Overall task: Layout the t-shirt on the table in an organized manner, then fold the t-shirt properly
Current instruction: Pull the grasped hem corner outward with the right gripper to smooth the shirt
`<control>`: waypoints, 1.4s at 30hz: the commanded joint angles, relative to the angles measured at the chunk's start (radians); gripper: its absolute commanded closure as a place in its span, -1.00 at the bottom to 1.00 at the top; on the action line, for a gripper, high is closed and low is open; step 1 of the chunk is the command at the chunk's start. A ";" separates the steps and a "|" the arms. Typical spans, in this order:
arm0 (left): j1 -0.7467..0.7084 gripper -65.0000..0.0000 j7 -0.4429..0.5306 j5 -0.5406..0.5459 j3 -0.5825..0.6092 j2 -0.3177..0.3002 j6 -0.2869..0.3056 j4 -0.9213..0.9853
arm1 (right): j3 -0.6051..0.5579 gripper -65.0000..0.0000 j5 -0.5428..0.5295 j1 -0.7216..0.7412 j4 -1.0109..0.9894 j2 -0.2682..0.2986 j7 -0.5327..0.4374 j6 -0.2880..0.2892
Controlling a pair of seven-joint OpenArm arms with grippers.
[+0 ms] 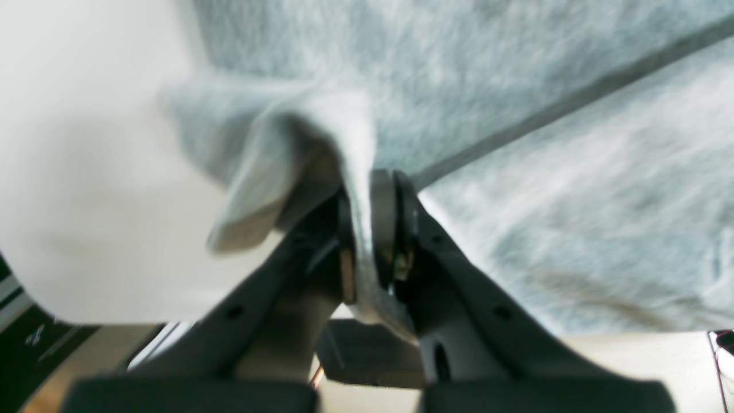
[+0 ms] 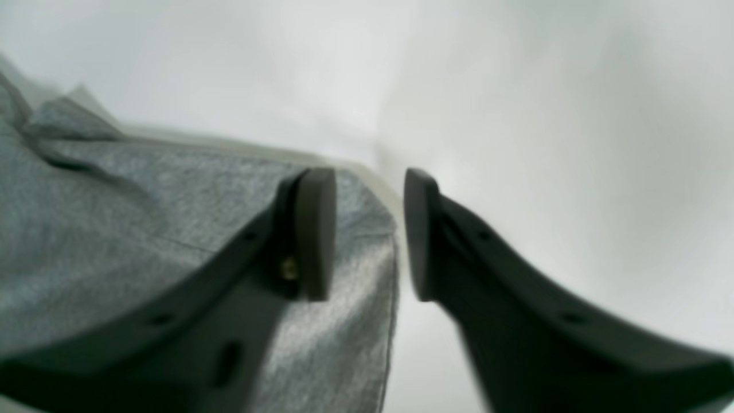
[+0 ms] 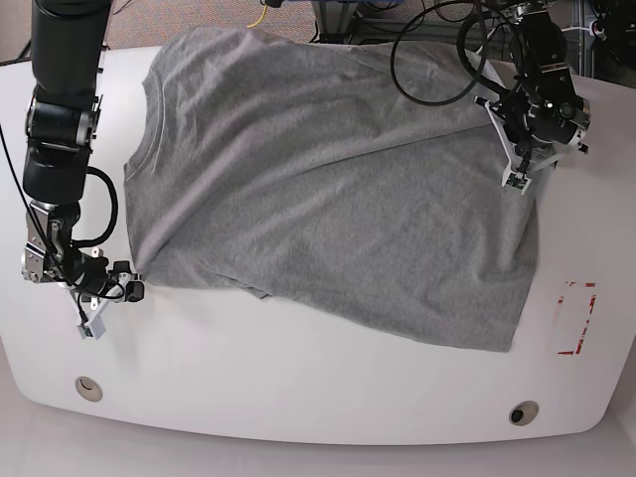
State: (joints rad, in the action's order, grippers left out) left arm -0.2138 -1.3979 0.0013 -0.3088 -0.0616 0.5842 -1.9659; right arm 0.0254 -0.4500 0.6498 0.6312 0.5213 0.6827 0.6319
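Holding the t-shirt point(image 1: 367, 229) hem pinched in my left gripper point(image 1: 370, 229) | right gripper point(image 2: 367, 229) parted, empty, beside sleeve | shirt spread on the table point(image 3: 298, 397) | risk: one-sided pull drags cloth askew

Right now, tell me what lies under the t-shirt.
The t-shirt is spread over the white table, whose bare surface shows around it. Whatever else sits beneath the cloth is covered and cannot be seen.
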 commanded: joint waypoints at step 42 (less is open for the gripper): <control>-0.022 1.00 0.002 0.001 -0.003 -0.045 0.003 -0.017 | 0.368 -0.46 -0.157 -0.373 0.283 -0.120 0.183 0.066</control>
State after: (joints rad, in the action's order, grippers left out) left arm -0.2413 -1.3983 0.0010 -0.3111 -0.0998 0.5846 -1.9663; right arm 0.3992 -0.6346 0.2695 0.9100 0.3958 0.8291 0.7074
